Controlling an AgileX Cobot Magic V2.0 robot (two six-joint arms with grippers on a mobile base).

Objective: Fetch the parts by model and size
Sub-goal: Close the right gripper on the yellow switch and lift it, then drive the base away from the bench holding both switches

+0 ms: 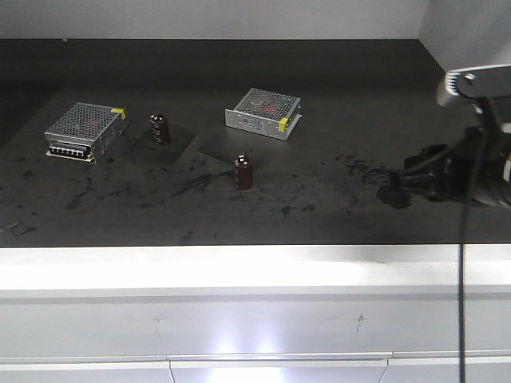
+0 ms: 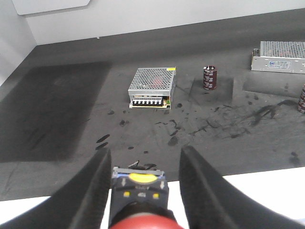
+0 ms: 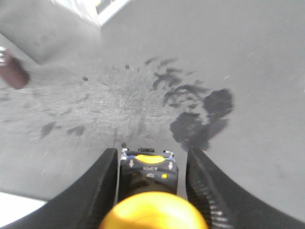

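Red switch (image 2: 140, 198) left, yellow switch (image 3: 148, 176) right

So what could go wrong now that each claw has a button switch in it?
1. The left claw seems to hold the red-capped switch only by its narrow body, so it might slip or twist. The same goes for the right claw and the yellow-capped switch.
2. The capacitor ahead of the left claw stands upright, so a sweeping arm could topple it.

Dark smudged tabletop (image 1: 335, 96), two silver perforated boxes (image 1: 85, 131) (image 1: 263, 112), two upright dark capacitors (image 1: 160, 128) (image 1: 244, 171)
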